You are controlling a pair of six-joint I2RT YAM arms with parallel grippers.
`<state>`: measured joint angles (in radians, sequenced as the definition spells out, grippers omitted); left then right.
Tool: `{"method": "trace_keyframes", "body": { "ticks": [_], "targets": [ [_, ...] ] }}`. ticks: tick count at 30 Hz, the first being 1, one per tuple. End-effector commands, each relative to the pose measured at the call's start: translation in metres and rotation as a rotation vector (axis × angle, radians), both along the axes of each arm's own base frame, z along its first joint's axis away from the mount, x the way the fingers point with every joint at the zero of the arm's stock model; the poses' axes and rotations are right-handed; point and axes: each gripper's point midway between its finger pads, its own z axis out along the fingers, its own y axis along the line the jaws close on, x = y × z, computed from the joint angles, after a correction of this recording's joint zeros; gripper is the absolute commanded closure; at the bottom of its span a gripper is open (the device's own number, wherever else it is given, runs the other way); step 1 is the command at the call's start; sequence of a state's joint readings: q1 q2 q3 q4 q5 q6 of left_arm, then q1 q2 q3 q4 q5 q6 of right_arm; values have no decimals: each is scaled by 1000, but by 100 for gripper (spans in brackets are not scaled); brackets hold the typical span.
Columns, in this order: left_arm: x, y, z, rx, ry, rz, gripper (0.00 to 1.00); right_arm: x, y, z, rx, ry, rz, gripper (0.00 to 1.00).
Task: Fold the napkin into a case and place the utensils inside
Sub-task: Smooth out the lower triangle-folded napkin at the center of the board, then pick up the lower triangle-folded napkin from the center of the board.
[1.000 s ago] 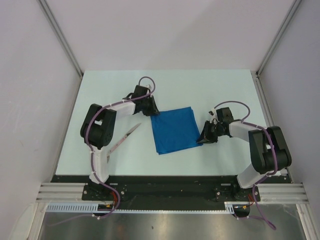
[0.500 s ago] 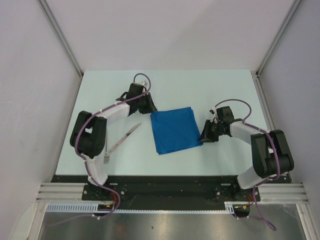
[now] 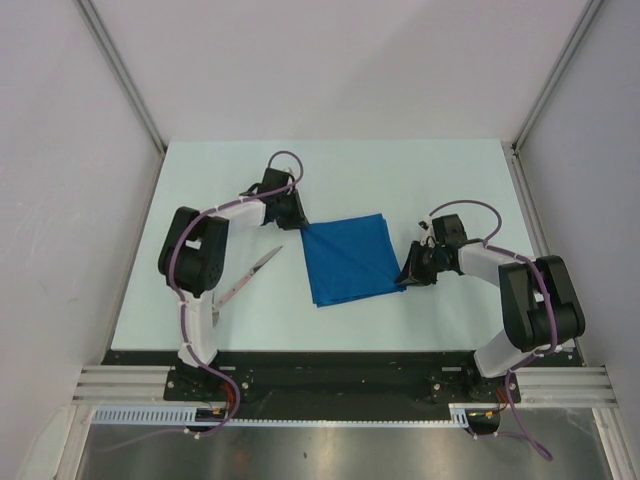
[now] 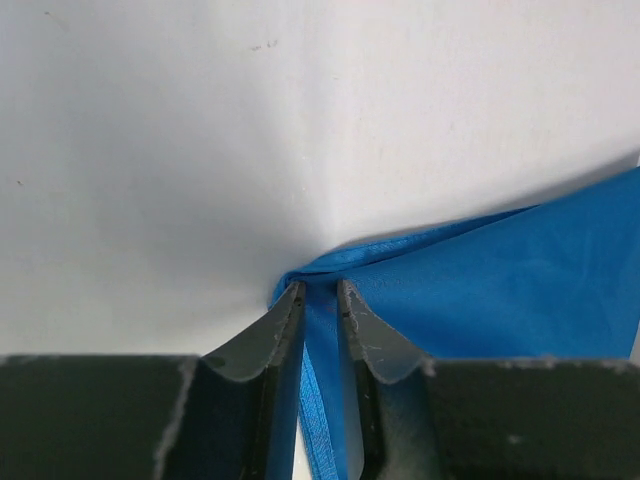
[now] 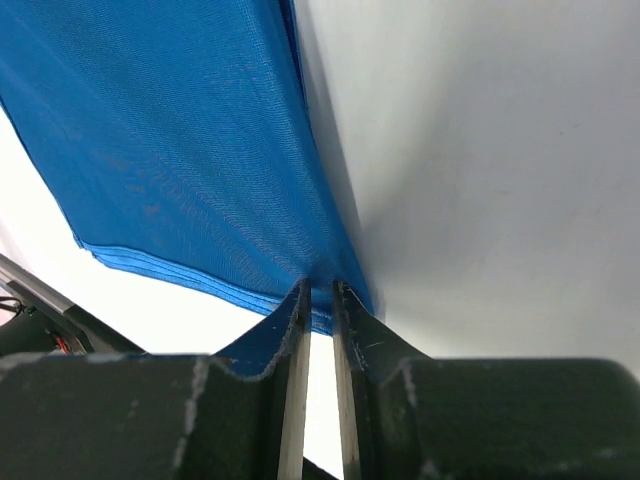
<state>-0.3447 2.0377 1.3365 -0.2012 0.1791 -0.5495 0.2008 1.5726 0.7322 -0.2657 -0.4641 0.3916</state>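
Observation:
The blue napkin lies flat on the white table, roughly square. My left gripper is at its far left corner. In the left wrist view the gripper is partly open at that bunched corner of the napkin. My right gripper is at the near right corner. In the right wrist view the gripper is shut on the edge of the napkin, where stacked layers show. The silver utensils lie slantwise on the table to the left of the napkin, beside the left arm.
Grey walls and metal posts close in the table at the left, right and back. The black base rail runs along the near edge.
The left arm's elbow swung out to the left and came back, and its gripper shifted slightly at the napkin's corner. The napkin, the utensils and the right arm stayed put.

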Motion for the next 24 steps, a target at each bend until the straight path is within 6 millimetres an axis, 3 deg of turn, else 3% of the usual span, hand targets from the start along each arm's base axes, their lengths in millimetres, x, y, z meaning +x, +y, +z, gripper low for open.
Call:
{"method": "trace_keyframes", "body": {
  "ticks": [1,5,6,7,8,9,10,12,13,15,16,19,20,21,22,23,24],
  "targets": [
    [10,8,9,38,-25,17,76,0,-9,-9,-54,-6,-4,81],
    [2,-1,50,-10,-83,12,70,5,-12,2,-105,-42,0,80],
    [-3,1,57,-11,-90,12,66,5,-9,6,-117,-51,10,79],
    [-6,2,85,-25,-144,15,63,9,-8,20,-129,-74,11,76],
    [-14,10,86,-3,-135,41,56,13,-14,24,-181,-95,-8,74],
    [-18,14,98,-5,-154,55,53,13,-7,32,-207,-118,15,71],
    [-26,20,121,-11,-185,73,50,20,-11,47,-264,-157,-10,64],
    [-40,34,134,-5,-193,139,45,20,5,64,-303,-205,21,56],
    [-52,39,159,-33,-233,158,42,28,10,80,-340,-247,15,47],
    [-72,47,161,-68,-206,195,39,30,24,88,-373,-267,8,37],
    [-82,49,166,-82,-205,199,39,27,41,94,-391,-297,41,29],
    [-113,56,177,-129,-217,210,36,31,91,99,-381,-333,97,19],
    [-125,58,177,-146,-220,211,34,40,113,117,-350,-370,107,18],
    [-131,61,176,-147,-218,213,32,39,126,96,-383,-323,135,17],
    [-138,63,171,-138,-195,215,32,42,138,94,-392,-329,150,17],
    [-145,66,171,-137,-191,216,31,44,167,110,-361,-373,178,16],
    [-149,68,169,-128,-181,218,31,43,176,81,-414,-318,205,16]
  ]
}}
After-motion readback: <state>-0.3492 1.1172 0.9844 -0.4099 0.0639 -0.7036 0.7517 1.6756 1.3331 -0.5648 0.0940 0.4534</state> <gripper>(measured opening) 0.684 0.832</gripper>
